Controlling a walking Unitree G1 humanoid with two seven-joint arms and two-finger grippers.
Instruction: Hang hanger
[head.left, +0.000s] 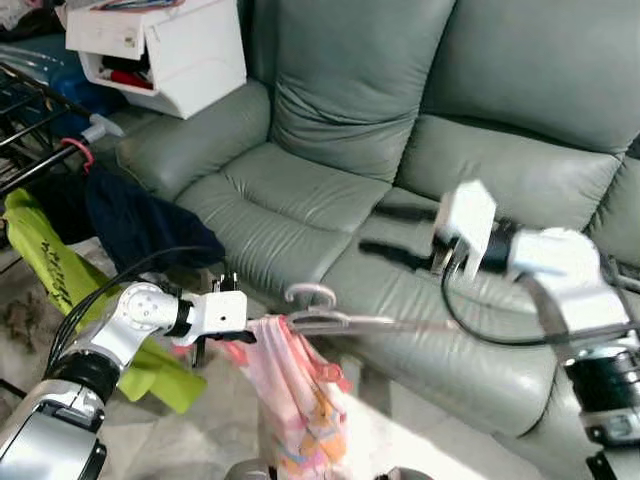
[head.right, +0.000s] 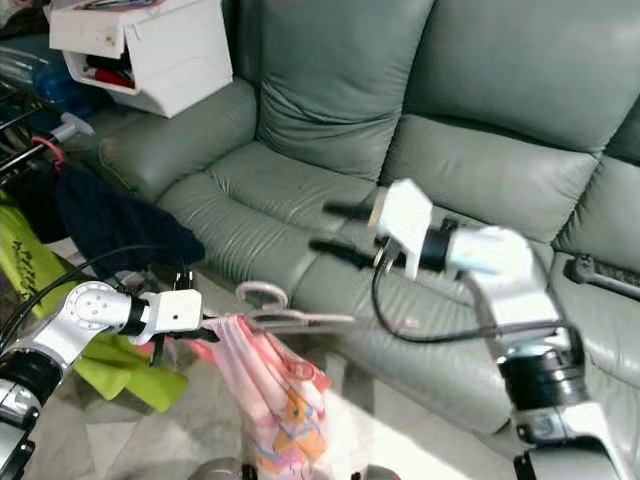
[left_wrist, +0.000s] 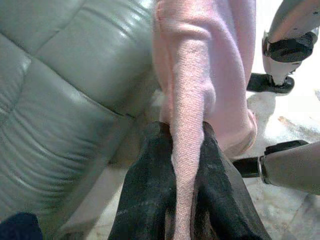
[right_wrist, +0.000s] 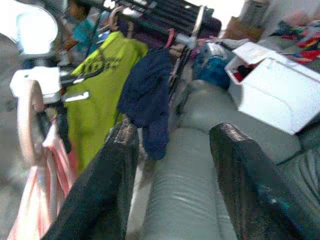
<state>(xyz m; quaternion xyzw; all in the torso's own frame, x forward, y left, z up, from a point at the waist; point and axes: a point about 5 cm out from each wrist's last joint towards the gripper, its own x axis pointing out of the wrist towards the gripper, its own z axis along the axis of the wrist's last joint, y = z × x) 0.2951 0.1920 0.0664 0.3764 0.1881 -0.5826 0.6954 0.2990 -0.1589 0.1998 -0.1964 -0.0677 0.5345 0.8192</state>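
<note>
head views: the left gripper (head.left: 243, 334) clenches the pale pink hanger (head.left: 330, 318) with its pink printed garment (head.left: 300, 400), before the grey-green leather sofa (head.left: 330, 190); left wrist: fingers (left_wrist: 150, 195) pinch pink cloth; right wrist: the right gripper (right_wrist: 172, 165) is spread, holding nothing

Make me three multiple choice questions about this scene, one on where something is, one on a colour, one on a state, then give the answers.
1. Where is the white box?
A. on the sofa arm
B. on the floor
C. on the rack

2. What colour is the garment on the hanger?
A. blue
B. pink
C. black

3. What is the right hand doing?
A. gripping the hanger
B. pinching cloth
C. open over the sofa, holding nothing

Answers: 1 A, it rests on the sofa's arm. 2 B, the cloth is pink. 3 C, its fingers are spread; the left hand pinches the garment.
</note>
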